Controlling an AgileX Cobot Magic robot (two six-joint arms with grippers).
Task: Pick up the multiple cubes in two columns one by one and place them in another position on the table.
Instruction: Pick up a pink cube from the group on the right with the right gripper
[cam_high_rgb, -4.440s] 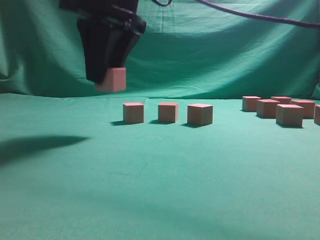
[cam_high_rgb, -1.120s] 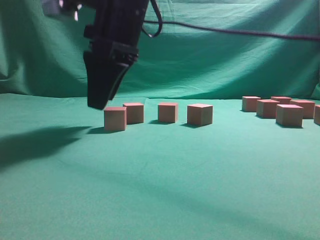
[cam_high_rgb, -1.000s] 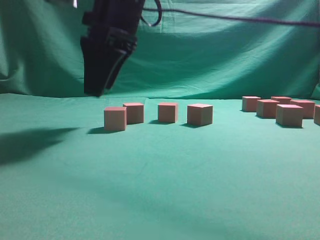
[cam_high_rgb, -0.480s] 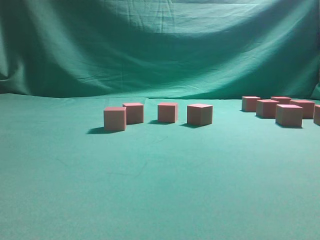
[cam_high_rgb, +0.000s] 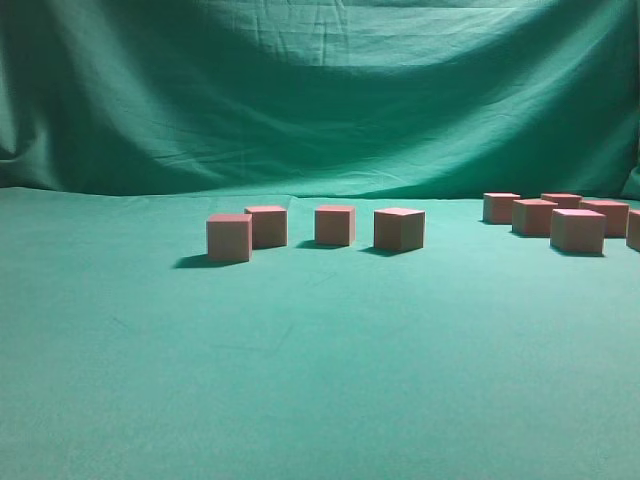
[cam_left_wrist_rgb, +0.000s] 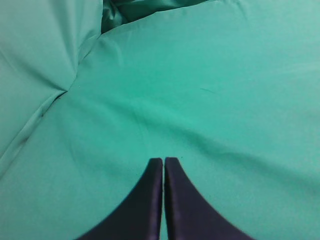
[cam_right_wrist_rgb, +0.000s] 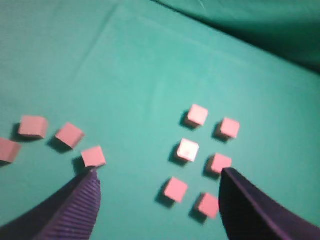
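With the right claw (cam_right_wrist_rgb: 157, 192) spread wide, drop squarely over one cube (cam_right_wrist_rgb: 176, 189) in the columns; left claw (cam_left_wrist_rgb: 163, 162) is pressed together.

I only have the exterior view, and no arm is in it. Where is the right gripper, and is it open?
Observer: The right gripper is open and empty, hovering high above the table.
Operator: How many cubes are in the columns? My frame cuts them off at the edge.
Observer: Six cubes, in two columns of three, showing between its fingers.
Operator: And the left gripper?
Observer: The left gripper is shut, holding nothing, over a bare part of the table.
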